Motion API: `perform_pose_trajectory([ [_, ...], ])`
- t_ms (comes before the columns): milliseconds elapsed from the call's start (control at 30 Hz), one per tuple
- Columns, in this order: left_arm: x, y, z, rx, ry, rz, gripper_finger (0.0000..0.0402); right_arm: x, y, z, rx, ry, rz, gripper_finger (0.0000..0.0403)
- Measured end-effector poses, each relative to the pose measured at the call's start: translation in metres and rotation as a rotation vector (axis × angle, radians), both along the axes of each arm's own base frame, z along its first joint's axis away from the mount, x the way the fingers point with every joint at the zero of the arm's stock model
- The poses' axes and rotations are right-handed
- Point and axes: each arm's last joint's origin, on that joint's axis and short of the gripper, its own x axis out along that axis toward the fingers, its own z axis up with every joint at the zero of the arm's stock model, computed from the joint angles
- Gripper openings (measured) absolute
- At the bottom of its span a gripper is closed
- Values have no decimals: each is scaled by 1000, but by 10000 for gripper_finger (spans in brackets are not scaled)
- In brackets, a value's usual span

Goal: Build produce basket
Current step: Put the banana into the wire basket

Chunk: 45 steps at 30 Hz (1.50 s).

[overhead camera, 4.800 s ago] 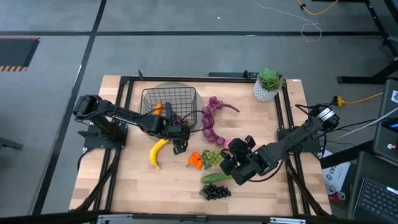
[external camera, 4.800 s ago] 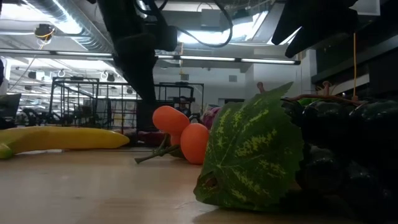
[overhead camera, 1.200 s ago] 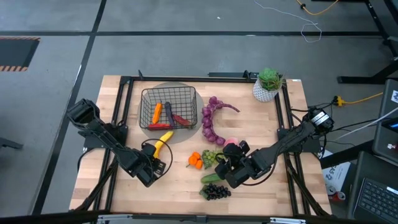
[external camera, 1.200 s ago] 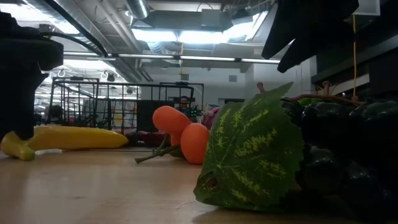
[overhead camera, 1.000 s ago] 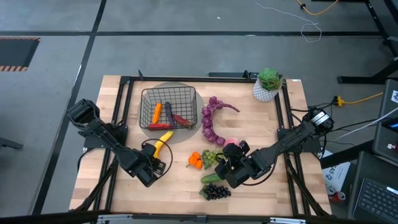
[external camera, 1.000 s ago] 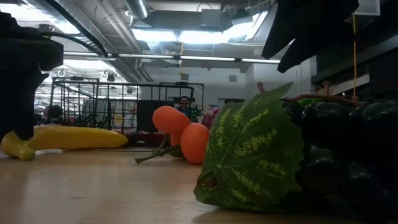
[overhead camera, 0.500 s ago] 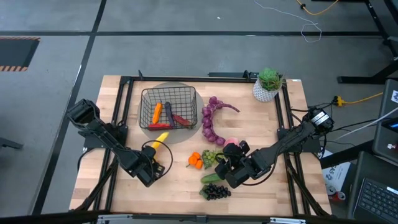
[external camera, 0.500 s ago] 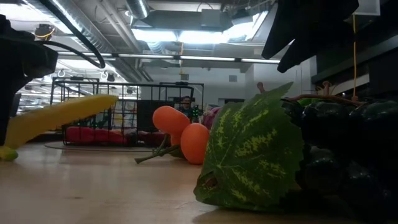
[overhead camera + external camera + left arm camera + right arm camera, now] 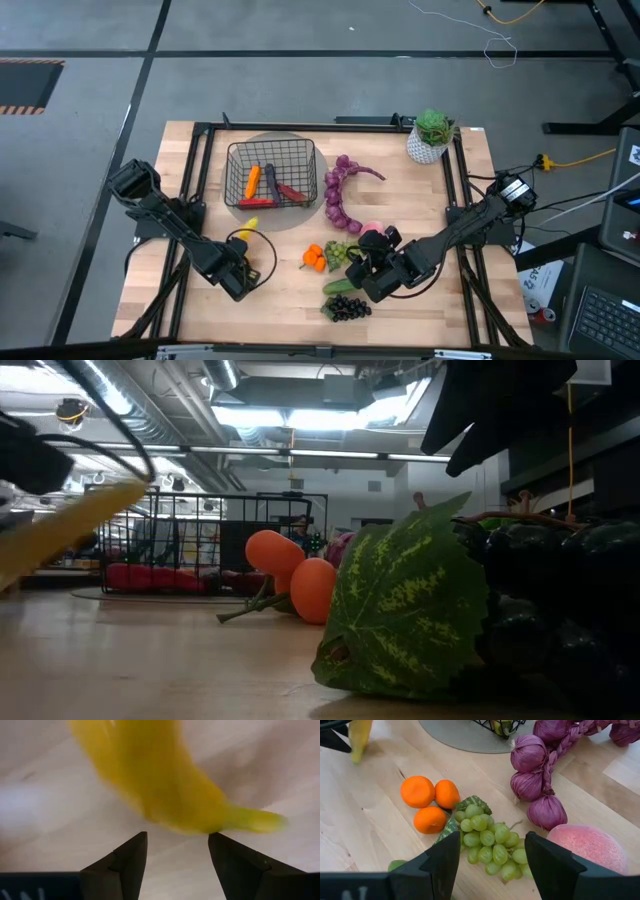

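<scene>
- So the big change: a moment before, the banana (image 9: 60,530) was lying flat on the table (image 9: 290,290) near the left arm. By this frame it was off the wood, tilted up in the low view, and in the high view only a bit of yellow poked out from under the left gripper (image 9: 243,262).
- What that meant, I'd guess: the pick wasn't done yet and closing on the banana was next. The basket sat at the far left of the table, with an orange piece and a couple of chillies already in it.
- Left gripper: in its wrist view the jaws stood wide, with the banana blurred just past the tips. It had no grip on the banana yet, though the fruit was clearly in the air.
- Right gripper (image 9: 372,272): parked, hadn't budged, fingers apart and empty, hanging over the pile at the near right.
- Still left on the table: the bulbs (image 9: 540,780), the peach (image 9: 587,847), green grapes (image 9: 490,842), the orange fruits (image 9: 427,800), and dark grapes (image 9: 348,308) at the near edge.
</scene>
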Motion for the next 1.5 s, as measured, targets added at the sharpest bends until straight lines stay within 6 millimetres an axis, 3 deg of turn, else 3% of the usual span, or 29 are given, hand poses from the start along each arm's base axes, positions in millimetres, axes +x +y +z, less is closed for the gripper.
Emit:
perform_pose_trajectory([
  [333, -8, -12, 3, -88, 73, -38, 206, 0, 0, 0, 0, 0, 0, 221],
  [667, 4, -30, 38, -113, 15, -144, 204, 0, 0, 0, -6, -4, -2, 221],
  [800, 3, -18, 50, 32, 80, -135, 204, 0, 0, 0, -8, -5, -3, 221],
  [1033, 5, 8, 53, 213, 159, -118, 204, 0, 0, 0, -8, -5, -3, 221],
  [1233, 19, 24, 43, 233, 108, -139, 204, 0, 0, 0, -8, -5, -3, 221],
  [1500, 9, 42, 20, 262, 199, -105, 204, 0, 0, 0, -6, -4, -2, 221],
])
